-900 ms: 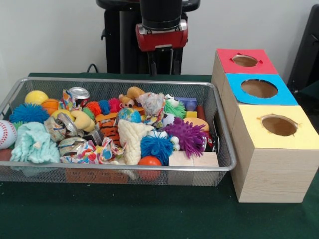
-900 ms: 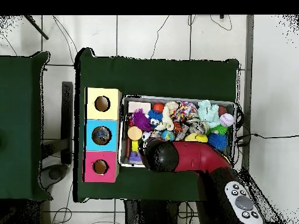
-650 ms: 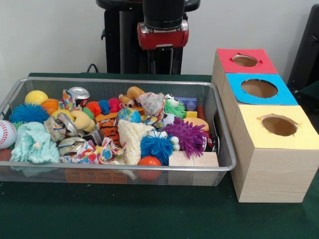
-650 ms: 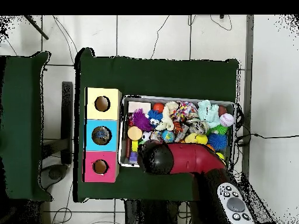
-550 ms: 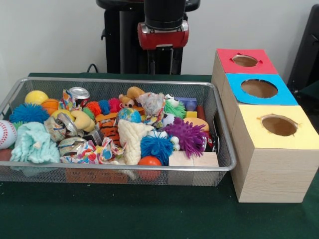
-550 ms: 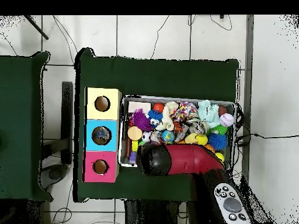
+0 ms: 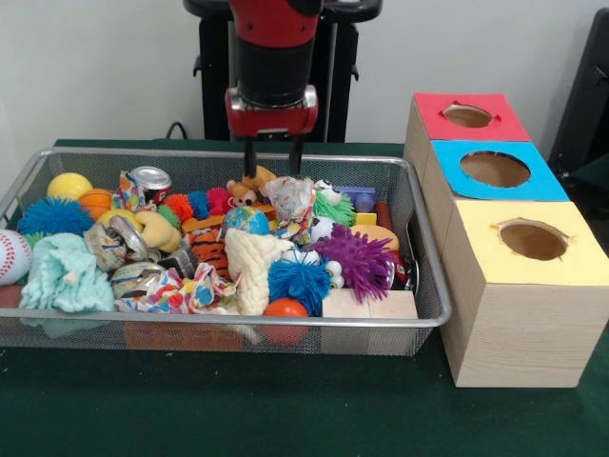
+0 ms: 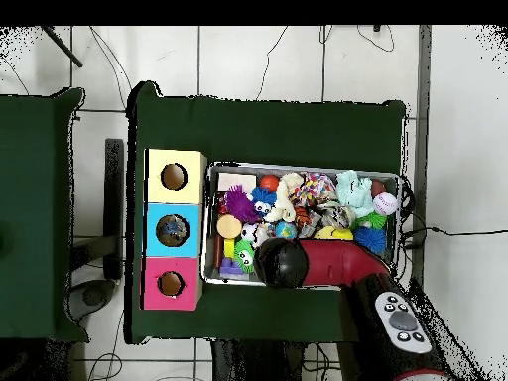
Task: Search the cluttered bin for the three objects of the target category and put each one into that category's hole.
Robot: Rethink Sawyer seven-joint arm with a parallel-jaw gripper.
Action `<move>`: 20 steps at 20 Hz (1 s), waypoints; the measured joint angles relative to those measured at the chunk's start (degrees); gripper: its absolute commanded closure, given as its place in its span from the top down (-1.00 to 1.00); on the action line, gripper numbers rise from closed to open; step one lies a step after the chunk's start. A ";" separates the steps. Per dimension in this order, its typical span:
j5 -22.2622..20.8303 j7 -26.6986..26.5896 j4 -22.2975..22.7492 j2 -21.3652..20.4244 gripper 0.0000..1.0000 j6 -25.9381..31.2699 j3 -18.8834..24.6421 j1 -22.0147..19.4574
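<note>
The cluttered bin (image 7: pixel 238 322) is a wide wire-mesh basket packed with toys; it also shows in the overhead view (image 8: pixel 298 166). A crumpled see-through bottle with a confetti label (image 7: pixel 290 198) lies at the far middle. Another (image 7: pixel 128 190) lies beside a silver can (image 7: pixel 150 179), and a third (image 7: pixel 157 290) is at the near left. My gripper (image 7: pixel 272 173) is open and empty. It hangs over the bin's far side, just above a brown toy (image 7: pixel 252 181) and left of the first bottle. In the overhead view the arm's head (image 8: pixel 281 263) hides it.
Three wooden boxes stand right of the bin, with holes in red (image 7: pixel 466 116), blue (image 7: pixel 495 169) and yellow (image 7: pixel 533 238) tops. Spiky balls, a baseball (image 7: pixel 11 255), a rope toy (image 7: pixel 249 267) and wooden blocks (image 7: pixel 366 305) crowd the bin. A crushed can (image 7: pixel 124 236) lies at the left.
The arm has moved left in the front view and come down, so the open gripper now hangs low over the bin's far middle.
</note>
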 measured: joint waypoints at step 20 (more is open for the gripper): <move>-3.03 0.00 -4.92 9.41 1.00 -4.21 -0.74 -2.67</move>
